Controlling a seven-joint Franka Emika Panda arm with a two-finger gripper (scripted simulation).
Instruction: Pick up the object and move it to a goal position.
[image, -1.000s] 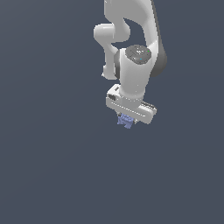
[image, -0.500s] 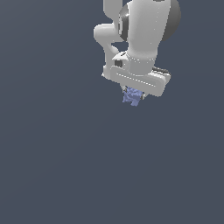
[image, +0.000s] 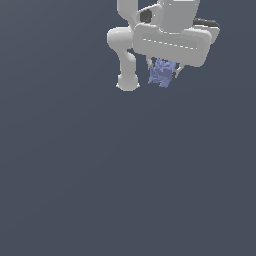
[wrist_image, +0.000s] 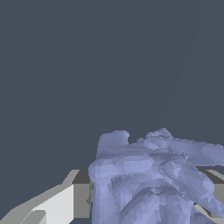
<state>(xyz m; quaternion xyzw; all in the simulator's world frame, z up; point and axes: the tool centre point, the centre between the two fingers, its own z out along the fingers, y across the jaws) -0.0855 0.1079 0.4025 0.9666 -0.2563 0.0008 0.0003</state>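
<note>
My white Panda arm (image: 125, 47) stands at the exterior view's left of my gripper (image: 163, 75), whose broad white body spans far wider than its load. Between my fingers (wrist_image: 57, 205) sits the periwinkle-blue, lumpy, faceted object (image: 161, 72) — clamped tight, hanging just beneath the gripper body. In the wrist view the object (wrist_image: 153, 179) bulges out past the fingers — plain dark grey-blue ground (image: 100, 175) all around it.

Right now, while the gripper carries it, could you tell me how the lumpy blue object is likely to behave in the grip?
The blue object looks rigid: its facets show no sag. Its lumpy surface probably gives the fingers uneven contact, so it might pivot if jolted. It seems light, being small beside the gripper.
</note>
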